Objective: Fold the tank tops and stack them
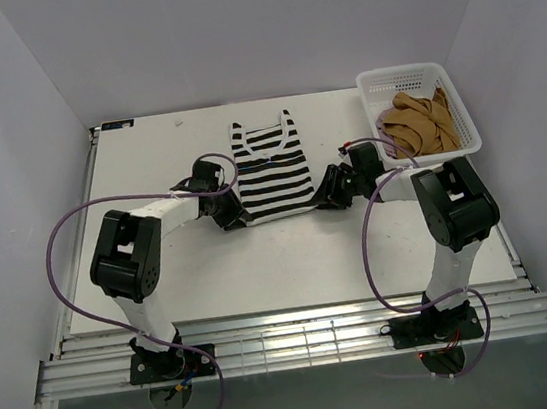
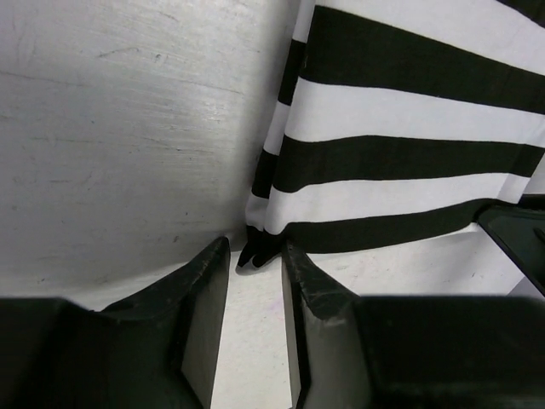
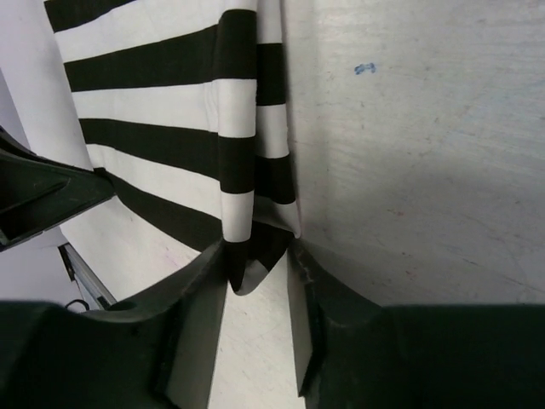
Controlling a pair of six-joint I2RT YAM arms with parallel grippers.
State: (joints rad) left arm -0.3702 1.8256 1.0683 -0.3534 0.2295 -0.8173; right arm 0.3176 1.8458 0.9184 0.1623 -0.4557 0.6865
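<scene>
Top external view: the striped tank top (image 1: 272,169) lies flat on the tabletop (image 1: 260,257). The left end effector (image 2: 254,247) and right end effector (image 3: 258,249) each straddle a bottom corner, jaws apart.

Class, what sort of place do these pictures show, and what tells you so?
Probably a robotics lab test cell: left arm and right arm bolted to a white table, plain walls enclosing it, a striped tank top.

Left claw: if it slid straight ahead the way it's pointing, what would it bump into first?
The black-and-white striped tank top. Its lower corner lies on the table right at the tips of the open left claw, so it would likely meet that hem almost at once.
</scene>
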